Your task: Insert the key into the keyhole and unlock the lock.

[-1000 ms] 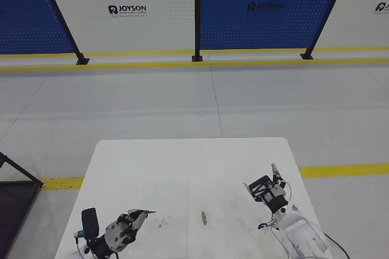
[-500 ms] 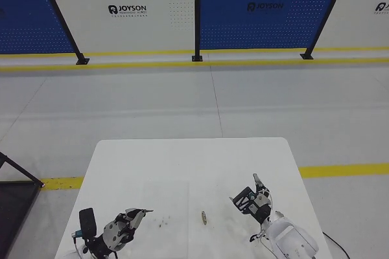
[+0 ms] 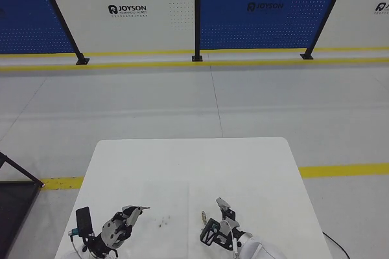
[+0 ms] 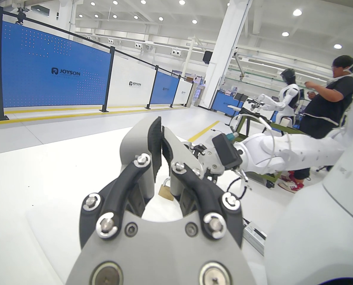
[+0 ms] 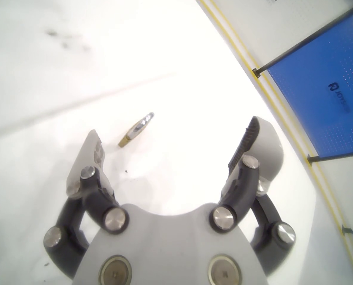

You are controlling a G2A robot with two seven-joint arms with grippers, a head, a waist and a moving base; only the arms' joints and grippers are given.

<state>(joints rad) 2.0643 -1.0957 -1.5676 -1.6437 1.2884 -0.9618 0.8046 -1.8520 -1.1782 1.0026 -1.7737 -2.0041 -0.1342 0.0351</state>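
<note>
A small brass padlock [image 3: 203, 217] with a silver shackle lies on the white table [image 3: 181, 162], near its front middle. My right gripper [image 3: 211, 220] is open just right of it, fingers spread toward it. In the right wrist view the padlock [image 5: 136, 130] lies on its side just beyond one fingertip [image 5: 92, 140] of the open gripper [image 5: 173, 130]. My left gripper [image 3: 137, 210] sits at the front left, shut, with a thin sliver, the key, poking from its tip. Its pads [image 4: 157, 146] press together, and the padlock [image 4: 165, 190] shows behind them.
A few dark specks [image 3: 163, 221] mark the table between the grippers. A black rack [image 3: 3, 188] stands off the table's left side. A small grey box [image 4: 253, 232] lies by the table's near edge. The table's back half is bare.
My right arm has swung left across the table, from the right edge to beside the padlock, gripper still open. The left gripper has drifted slightly left.
</note>
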